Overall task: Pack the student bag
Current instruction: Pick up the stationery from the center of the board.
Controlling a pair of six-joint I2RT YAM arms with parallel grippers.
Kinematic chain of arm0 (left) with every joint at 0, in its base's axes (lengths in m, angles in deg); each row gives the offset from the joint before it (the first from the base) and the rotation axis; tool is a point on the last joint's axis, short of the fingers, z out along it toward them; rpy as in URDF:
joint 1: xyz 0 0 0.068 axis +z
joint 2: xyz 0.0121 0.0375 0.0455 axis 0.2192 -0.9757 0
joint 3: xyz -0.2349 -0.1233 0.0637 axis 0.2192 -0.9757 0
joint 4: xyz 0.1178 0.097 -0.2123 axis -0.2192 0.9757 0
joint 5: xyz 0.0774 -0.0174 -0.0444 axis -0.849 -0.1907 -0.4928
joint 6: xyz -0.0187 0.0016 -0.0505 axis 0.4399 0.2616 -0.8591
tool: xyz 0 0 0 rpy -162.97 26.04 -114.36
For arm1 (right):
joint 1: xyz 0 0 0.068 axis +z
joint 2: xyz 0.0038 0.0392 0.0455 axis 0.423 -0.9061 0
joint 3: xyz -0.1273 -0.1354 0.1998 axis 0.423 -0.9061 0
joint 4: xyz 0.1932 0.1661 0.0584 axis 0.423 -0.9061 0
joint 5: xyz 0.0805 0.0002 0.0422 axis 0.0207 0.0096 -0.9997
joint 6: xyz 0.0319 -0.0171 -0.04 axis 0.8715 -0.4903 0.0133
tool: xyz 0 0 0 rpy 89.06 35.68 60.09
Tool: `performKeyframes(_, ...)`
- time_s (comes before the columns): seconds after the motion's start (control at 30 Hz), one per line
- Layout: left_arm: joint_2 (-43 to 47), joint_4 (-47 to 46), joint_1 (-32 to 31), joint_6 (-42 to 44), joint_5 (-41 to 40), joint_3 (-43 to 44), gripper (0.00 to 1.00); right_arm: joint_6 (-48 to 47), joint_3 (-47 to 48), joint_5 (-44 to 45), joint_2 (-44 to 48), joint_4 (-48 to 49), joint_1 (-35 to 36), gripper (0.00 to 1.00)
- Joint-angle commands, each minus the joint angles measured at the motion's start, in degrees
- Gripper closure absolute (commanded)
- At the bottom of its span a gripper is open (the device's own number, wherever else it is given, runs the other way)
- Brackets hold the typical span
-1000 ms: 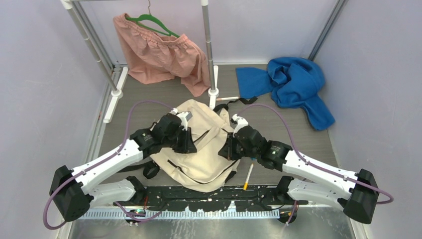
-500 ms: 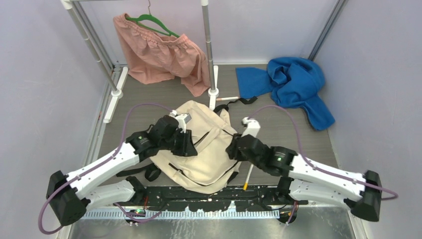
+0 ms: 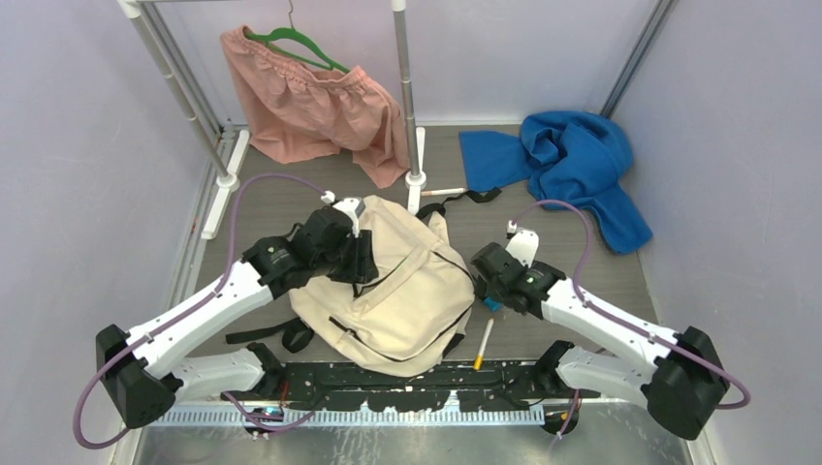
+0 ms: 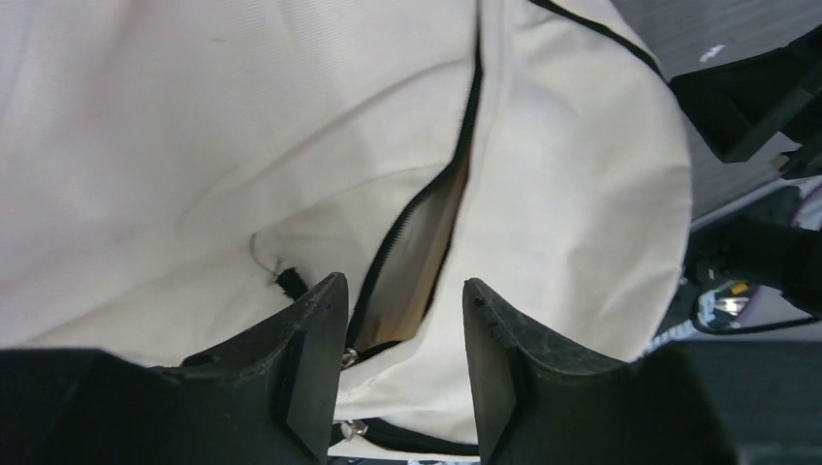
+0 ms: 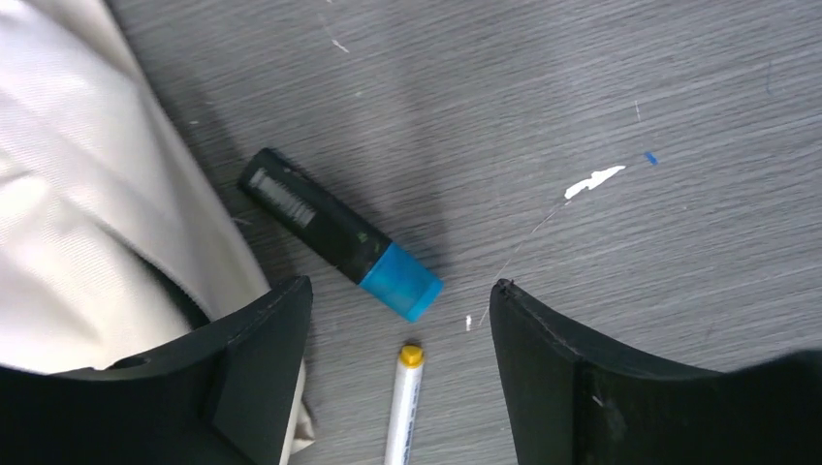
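Note:
The student bag (image 3: 402,295), cream fabric with black zipper lines, lies flat on the table between my two arms. My left gripper (image 3: 363,262) hovers open over its upper left part. In the left wrist view the left gripper (image 4: 402,320) straddles a partly unzipped slit (image 4: 426,232) in the bag (image 4: 194,145), holding nothing. My right gripper (image 3: 490,291) stands open just off the bag's right edge. Under the right gripper (image 5: 399,310) lie a black marker with a blue cap (image 5: 339,232) and a white pen with a yellow tip (image 5: 405,407); the bag (image 5: 78,213) fills the left of that view.
The white pen (image 3: 482,344) lies near the table's front edge. A pink garment on a green hanger (image 3: 310,97) hangs from a rack whose pole (image 3: 407,97) stands behind the bag. A blue fleece cloth (image 3: 572,165) lies at the back right. Another small pen (image 3: 441,192) lies by the pole's foot.
Both grippers have opened. The right arm has drawn off the bag to the right and now sits over the blue-capped marker. The left gripper has shifted slightly back on the bag.

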Motion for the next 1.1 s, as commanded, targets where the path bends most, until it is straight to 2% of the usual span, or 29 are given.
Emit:
performKeyframes(0.0, 1.2, 3.0, -0.1, -0.1, -8.0, 2.6, 0.51, -3.9, 1.2, -3.8, -4.5, 4.2, -3.4, 0.26)
performKeyframes(0.23, -0.7, 5.7, -0.1, -0.4, -9.8, 2.9, 0.48, -12.4, 1.8, -14.2, -16.6, 11.9, -5.3, 0.26)
performKeyframes(0.33, -2.1, 6.8, -0.1, -0.5, -9.9, 3.5, 0.47, -14.4, 3.6, -15.0, -21.4, 12.9, -5.5, 0.27)
performKeyframes(0.47, -2.2, 6.1, -0.1, -0.2, -8.5, 3.1, 0.47, -15.5, 3.9, -16.5, -23.5, 14.3, -6.5, 0.29)
performKeyframes(0.57, -2.0, 4.5, -0.1, 0.1, -7.5, 2.4, 0.47, -15.4, 3.2, -18.2, -22.8, 15.5, -7.7, 0.42)
performKeyframes(0.77, -3.3, 3.9, -0.1, 1.5, -5.4, 2.9, 0.47, -13.6, 0.5, -22.1, -18.7, 16.0, -11.1, 0.86)
performKeyframes(0.83, -4.4, 4.6, -0.1, 2.7, -7.4, 3.4, 0.47, -12.5, 0.2, -22.5, -16.7, 15.2, -11.6, 0.98)
performKeyframes(0.97, -6.8, 5.5, -0.5, 6.3, -11.7, 5.4, 0.47, -10.6, 0.1, -21.1, -11.0, 12.4, -11.7, 0.99)
performKeyframes(1.07, -7.5, 2.6, -1.6, 9.8, -14.2, 4.3, 0.49, -10.0, 1.2, -18.6, -5.0, 9.2, -11.6, 0.99)
